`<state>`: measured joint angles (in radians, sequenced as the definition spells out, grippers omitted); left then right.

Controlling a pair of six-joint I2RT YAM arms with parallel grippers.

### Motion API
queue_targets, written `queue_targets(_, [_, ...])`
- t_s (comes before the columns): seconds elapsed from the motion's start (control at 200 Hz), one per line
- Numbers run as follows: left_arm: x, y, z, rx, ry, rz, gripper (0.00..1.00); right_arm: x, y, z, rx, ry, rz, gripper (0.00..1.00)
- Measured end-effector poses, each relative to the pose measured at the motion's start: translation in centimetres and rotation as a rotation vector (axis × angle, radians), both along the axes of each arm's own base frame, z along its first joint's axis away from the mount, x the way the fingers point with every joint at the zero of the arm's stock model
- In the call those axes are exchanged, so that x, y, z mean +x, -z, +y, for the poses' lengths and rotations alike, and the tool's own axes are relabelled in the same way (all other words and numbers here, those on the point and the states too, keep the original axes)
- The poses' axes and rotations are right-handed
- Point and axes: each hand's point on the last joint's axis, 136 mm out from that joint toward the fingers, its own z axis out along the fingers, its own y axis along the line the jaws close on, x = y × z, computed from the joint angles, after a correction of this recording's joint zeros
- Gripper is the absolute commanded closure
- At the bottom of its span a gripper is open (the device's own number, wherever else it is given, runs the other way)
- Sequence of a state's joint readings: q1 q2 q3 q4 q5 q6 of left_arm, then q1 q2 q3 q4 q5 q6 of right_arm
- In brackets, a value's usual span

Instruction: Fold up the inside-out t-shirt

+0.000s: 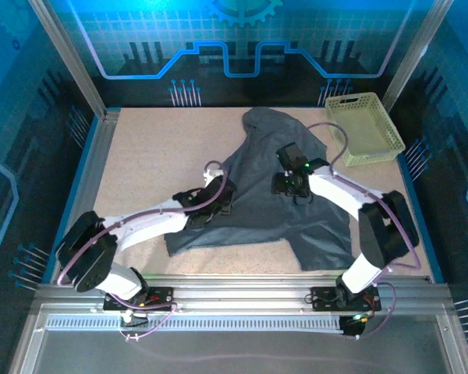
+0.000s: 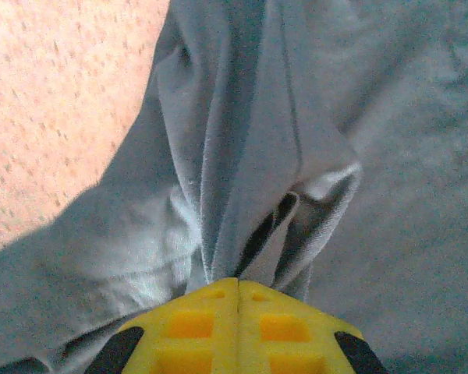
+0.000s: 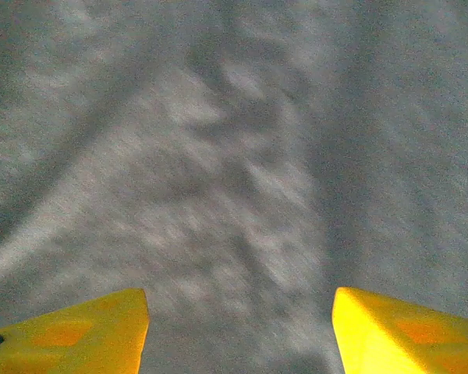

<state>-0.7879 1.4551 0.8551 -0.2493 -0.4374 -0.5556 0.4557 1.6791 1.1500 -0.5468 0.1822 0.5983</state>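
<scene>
Matt soft cloth t-shirt (image 1: 281,195)

T-shirt (image 1: 257,218) slate-grey, plain; basket (image 1: 364,128) pale yellow-green, latticed; table (image 1: 156,156) speckled beige.

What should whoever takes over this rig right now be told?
Left end effector: shut on a bunched fold of the t-shirt, near its left edge.
Right end effector: open, close over the shirt's middle, holding nothing.
T-shirt: rumpled on the table, centre to right. The basket sits at the far right corner.
Done: one grasp; no neat fold visible.
Left: flatten the shirt and fold it.
</scene>
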Motion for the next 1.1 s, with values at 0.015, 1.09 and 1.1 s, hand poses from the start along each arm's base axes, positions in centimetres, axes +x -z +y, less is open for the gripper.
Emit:
queue_targets(0.015, [-0.3, 0.3, 0.1, -0.006, -0.001, 0.003, 1.00, 0.3, 0.0, 0.3, 0.006, -0.005, -0.002, 0.35])
queue_targets(1.09, [-3.6, -0.2, -0.1, -0.314, 0.005, -0.011, 0.58, -0.3, 4.4, 15.4, 0.185, -0.307, 0.068, 0.38])
queue_targets(1.1, [-3.5, -0.3, -0.3, -0.313, 0.005, -0.009, 0.59, -0.3, 4.4, 15.4, 0.184, -0.307, 0.067, 0.38])
